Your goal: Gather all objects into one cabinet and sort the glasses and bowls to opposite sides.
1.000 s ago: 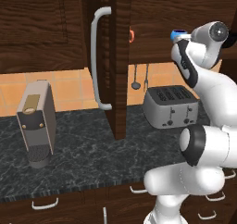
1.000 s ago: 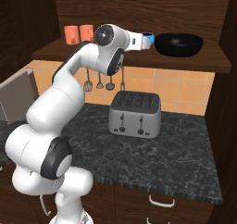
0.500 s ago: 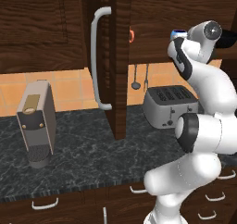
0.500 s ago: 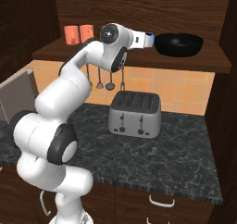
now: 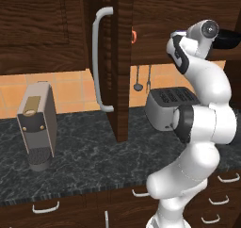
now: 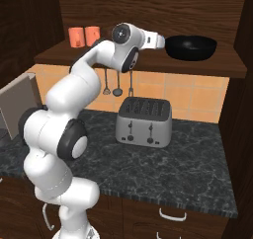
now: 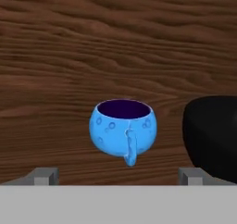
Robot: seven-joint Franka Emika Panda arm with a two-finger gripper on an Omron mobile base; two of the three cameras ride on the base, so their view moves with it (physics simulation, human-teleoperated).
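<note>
A small bright-blue cup (image 7: 123, 132) stands upright on the brown shelf, its handle facing me. It sits just ahead of my gripper (image 7: 118, 174), whose fingertips (image 7: 44, 174) stand wide apart, open and not touching it. The wide black bowl (image 7: 212, 137) is close on the cup's right. From the right base view my gripper (image 6: 159, 40) reaches over the cabinet shelf (image 6: 148, 60) beside the black bowl (image 6: 190, 47). Two coral-orange mugs (image 6: 84, 35) stand at the shelf's far left end. The cabinet's tall door (image 5: 123, 62) hangs open, with its curved grey handle (image 5: 100, 57).
A silver toaster (image 6: 144, 122) sits on the dark stone counter (image 6: 197, 164) under the shelf. Utensils (image 6: 117, 82) hang on the tiled wall behind it. A grey coffee machine (image 5: 37, 126) stands at the counter's left. Drawers with short handles (image 5: 46, 206) run below.
The hand has shifted a little deeper over the shelf toward the blue cup. The blue cup, seen at the fingertips before, is hidden behind the hand in both base views.
</note>
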